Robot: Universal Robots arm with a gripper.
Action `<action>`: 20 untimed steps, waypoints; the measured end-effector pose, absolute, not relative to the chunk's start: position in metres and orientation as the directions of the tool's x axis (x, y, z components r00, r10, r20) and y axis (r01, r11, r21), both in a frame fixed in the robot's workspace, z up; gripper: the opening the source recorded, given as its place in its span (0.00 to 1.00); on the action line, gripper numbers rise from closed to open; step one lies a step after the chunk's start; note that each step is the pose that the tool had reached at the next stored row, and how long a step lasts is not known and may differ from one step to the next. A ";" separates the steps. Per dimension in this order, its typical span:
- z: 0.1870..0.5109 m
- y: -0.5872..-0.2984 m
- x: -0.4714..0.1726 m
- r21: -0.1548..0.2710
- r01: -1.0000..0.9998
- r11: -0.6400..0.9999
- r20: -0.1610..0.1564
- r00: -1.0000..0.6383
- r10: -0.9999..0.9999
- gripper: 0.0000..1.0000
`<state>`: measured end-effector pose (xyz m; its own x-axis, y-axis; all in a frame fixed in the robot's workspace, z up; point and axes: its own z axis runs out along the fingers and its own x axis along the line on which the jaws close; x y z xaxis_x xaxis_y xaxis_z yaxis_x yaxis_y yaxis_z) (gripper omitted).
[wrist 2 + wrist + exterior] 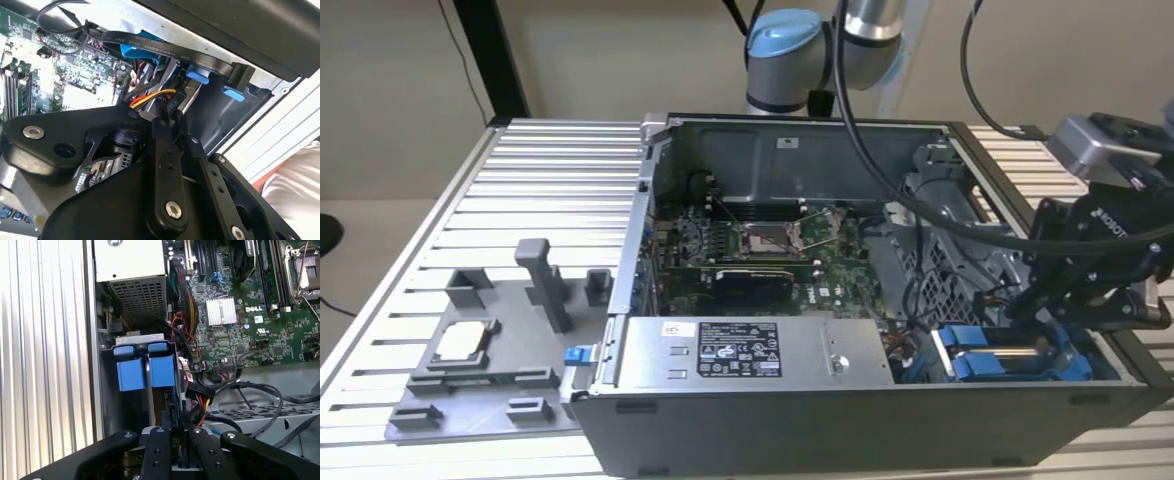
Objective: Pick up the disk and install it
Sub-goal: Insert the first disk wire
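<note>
The gripper (174,427) has its fingers drawn together, a narrow dark slit between them. It hangs just over the disk (161,371), which stands on edge in the corner bay. Contact cannot be told. The case wall (92,340) and cables (200,401) crowd both sides. The exterior view shows open motherboard (761,240) well apart.

Your computer case (854,440) sits on the table (547,170), the fixture tray (494,395) just beside it on the exterior view's left, a small chip (464,342) lying on that tray. Inside the case, the power supply box (734,350) lies along the near wall, the motherboard (774,240) behind it. The disk (987,365) sits in the corner bay to the exterior view's right of that box, seemingly on edge, with the gripper (1047,322) directly above it.
</note>
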<state>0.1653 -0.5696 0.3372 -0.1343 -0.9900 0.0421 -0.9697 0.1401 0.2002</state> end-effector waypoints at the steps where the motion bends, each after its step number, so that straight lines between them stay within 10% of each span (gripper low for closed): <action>1: 0.337 -0.570 0.166 0.201 -0.970 0.138 0.042 -0.132 -0.990 0.00; 20: 0.336 -0.569 0.167 0.206 -0.976 0.070 0.043 -0.063 -0.997 0.00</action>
